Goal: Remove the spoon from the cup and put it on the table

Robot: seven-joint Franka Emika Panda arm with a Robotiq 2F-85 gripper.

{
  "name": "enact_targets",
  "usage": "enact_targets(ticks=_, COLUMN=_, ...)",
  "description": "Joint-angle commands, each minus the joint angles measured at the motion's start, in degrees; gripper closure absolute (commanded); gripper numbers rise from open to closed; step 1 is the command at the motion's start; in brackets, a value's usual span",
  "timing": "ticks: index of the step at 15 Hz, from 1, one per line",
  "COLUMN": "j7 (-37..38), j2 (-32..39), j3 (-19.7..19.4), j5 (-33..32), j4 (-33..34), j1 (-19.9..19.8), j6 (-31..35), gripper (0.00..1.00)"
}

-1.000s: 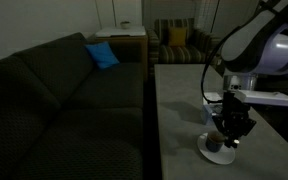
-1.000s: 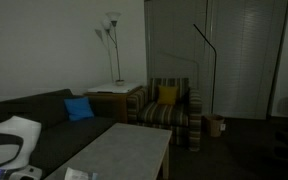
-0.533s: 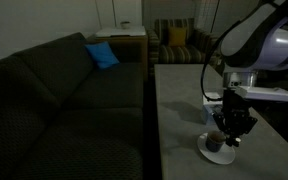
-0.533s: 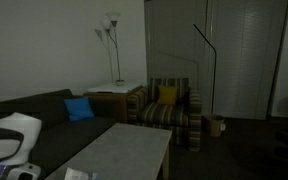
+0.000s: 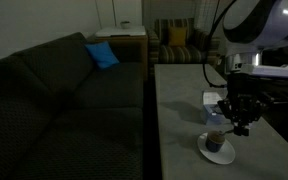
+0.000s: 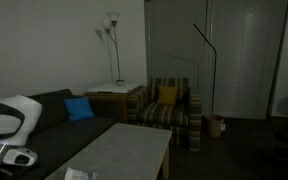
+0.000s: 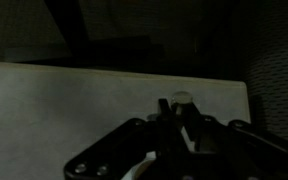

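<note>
One gripper point(image 5: 239, 124) in view, hanging above the saucer and clear of the cup. Wrist view: fingers drawn nearly together, pinching a slim pale piece with a rounded end, judged to be the spoon point(image 7: 181, 99). Too dim for certainty; spoon just discernible in one exterior view.

Directly below, in an exterior view: cup point(image 5: 217, 143), dark and squat, upright on a round white saucer point(image 5: 206, 153). No handle seen rising from the cup, though small and dark at this range. Just beyond the saucer: white-and-blue box point(image 5: 213, 99).

Assessment: extraction judged complete, placement outstanding.

Recommendations for the step in hand:
- Carry sideways to bare grey table point(image 5: 174, 120), well apart from saucer and box, and back from the edge beside the sofa.
- Hold the pinch firm in transit; thin smooth metal, apt to swivel or slip.
- Travel level and slow, high enough to clear the cup rim.
- Lower to contact, or nearly, before opening; no release from height, given the risk of bounce or roll toward the edge.
- Open fully, then withdraw straight up to avoid dragging the handle.

Farther off: dark sofa point(image 5: 64, 95) along the table, blue cushion point(image 5: 102, 54) on it; striped armchair point(image 6: 169, 110) and floor lamp point(image 6: 109, 25) at the back. None near the intended path.
</note>
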Motion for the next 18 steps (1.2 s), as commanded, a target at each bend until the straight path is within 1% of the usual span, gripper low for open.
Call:
enact_targets(ticks=1, j7=1.9, j2=-5.3, j3=-1.5, j5=0.0, j4=-4.7, j1=0.6, j6=-2.0, gripper=0.95)
enact_targets(ticks=5, j7=5.0, j2=-8.0, j3=-4.9, j5=-0.8, j4=-7.8, j1=0.5, j6=1.4, gripper=0.95)
enact_targets(ticks=7, j7=5.3, j2=-8.2, j3=-6.6, j5=-0.6, j4=-9.0, j1=-0.4, j6=3.6, gripper=0.95)
enact_targets(ticks=9, j7=4.6, j2=-7.9, j3=-7.7, j5=0.1, j4=-10.7, j1=-1.5, j6=8.6, gripper=0.95)
enact_targets(ticks=11, j7=4.8, j2=-7.1, j3=-8.6, j5=0.3, j4=-12.4, j1=-2.0, j6=15.0, gripper=0.95)
enact_targets(ticks=13, j7=5.3, j2=-6.3, j3=-9.5, j5=-0.5, j4=-14.4, j1=-1.4, j6=22.1, gripper=0.95)
enact_targets(ticks=15, j7=6.3, j2=-5.4, j3=-9.7, j5=0.0, j4=-15.7, j1=-1.1, j6=28.3, gripper=0.95)
enact_targets(ticks=18, j7=9.1, j2=-2.6, j3=-9.5, j5=0.8, j4=-15.6, j1=-0.7, j6=34.5, gripper=0.95)
